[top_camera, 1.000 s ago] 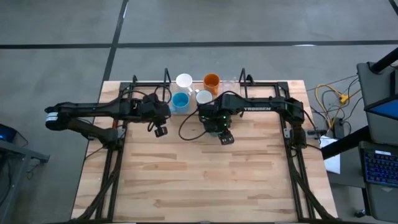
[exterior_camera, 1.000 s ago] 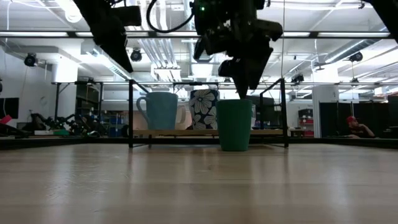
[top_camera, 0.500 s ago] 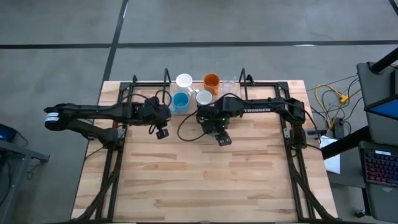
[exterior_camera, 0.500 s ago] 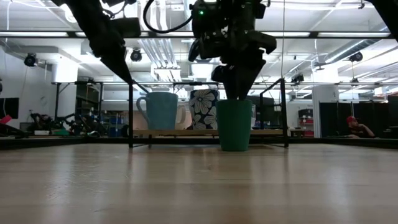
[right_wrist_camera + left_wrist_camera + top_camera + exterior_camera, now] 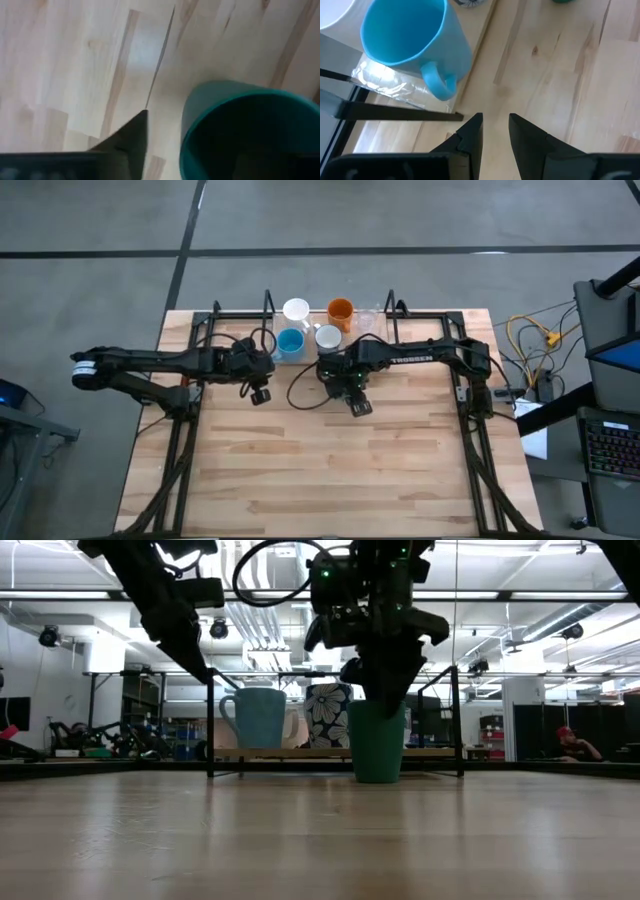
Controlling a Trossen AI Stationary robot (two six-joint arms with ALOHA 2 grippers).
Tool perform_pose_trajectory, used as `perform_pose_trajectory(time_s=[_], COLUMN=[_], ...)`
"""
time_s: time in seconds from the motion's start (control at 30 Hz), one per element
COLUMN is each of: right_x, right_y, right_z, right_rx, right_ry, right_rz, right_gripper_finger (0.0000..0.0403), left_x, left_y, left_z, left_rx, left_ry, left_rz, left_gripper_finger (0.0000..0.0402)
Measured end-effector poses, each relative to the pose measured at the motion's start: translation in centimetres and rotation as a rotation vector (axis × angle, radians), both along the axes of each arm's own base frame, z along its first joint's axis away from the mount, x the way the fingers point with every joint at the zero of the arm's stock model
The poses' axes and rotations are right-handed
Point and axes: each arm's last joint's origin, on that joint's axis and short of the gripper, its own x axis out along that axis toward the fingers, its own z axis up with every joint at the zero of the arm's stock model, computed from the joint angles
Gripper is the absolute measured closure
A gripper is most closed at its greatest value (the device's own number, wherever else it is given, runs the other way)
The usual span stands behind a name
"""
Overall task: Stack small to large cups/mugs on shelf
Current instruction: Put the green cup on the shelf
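Observation:
A dark green cup (image 5: 378,740) stands upright on the table just in front of the shelf (image 5: 300,752). My right gripper (image 5: 383,698) is open and points down at its rim. One finger (image 5: 134,134) stands outside the cup wall (image 5: 225,95); the other is hidden. On the shelf stand a light blue mug (image 5: 290,343), a white flowered mug (image 5: 328,715), a second white cup (image 5: 296,310) and an orange cup (image 5: 340,310). My left gripper (image 5: 495,125) hovers empty by the blue mug's handle (image 5: 437,85), its fingers a narrow gap apart. My right gripper comes at the green cup's rim (image 5: 200,100) from above, pointing down. The outer finger stands a little off the wall, with bare table showing between them. The other finger is hidden, so I cannot tell whether the gripper touches the cup.
The shelf's black rod frame and upright posts (image 5: 390,308) stand along the far edge. A black cable (image 5: 300,390) loops between the two arms. The near half of the table (image 5: 330,480) is bare wood. Cables and equipment (image 5: 530,340) lie off the right edge.
My right gripper has come down a little over the green cup, its fingertips now at the rim, and has shifted slightly toward the table's left. The green cup has stayed where it was.

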Motion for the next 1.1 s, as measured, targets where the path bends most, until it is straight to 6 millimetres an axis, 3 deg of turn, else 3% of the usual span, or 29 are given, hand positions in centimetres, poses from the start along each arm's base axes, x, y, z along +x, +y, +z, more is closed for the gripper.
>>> perform_pose_trajectory(time_s=[0.2, 0.27, 0.57, 0.77, 0.93, 1.1], right_x=[0.2, 0.2, -0.5, -0.4, -0.8, -3.1], right_y=[-0.1, -0.1, -0.4, -0.6, -0.9, -3.4], right_z=[-0.1, 0.1, 0.8, 2.6, 6.3, 11.0], right_rx=[-0.033, -0.034, -0.107, -0.159, -0.154, -0.019], right_ry=[-0.023, -0.025, 0.066, 0.065, -0.035, -0.121], right_rz=[0.05, 0.056, 0.046, 0.016, -0.065, -0.204], right_gripper_finger=[0.0375, 0.0387, 0.0394, 0.0394, 0.0395, 0.0395], left_x=[0.1, 0.1, 0.2, 0.2, 0.1, -0.4], left_y=[0.0, 0.0, 0.0, 0.0, 0.0, -0.2], left_z=[0.1, 0.2, 0.2, 0.1, -0.2, -1.7], left_rx=[0.005, 0.005, 0.007, 0.007, -0.002, -0.048], left_ry=[-0.016, -0.021, -0.034, -0.028, -0.013, 0.04], left_rz=[-0.005, -0.005, -0.005, -0.005, -0.009, -0.047], left_gripper_finger=[0.0322, 0.0322, 0.0322, 0.0322, 0.0322, 0.0322])
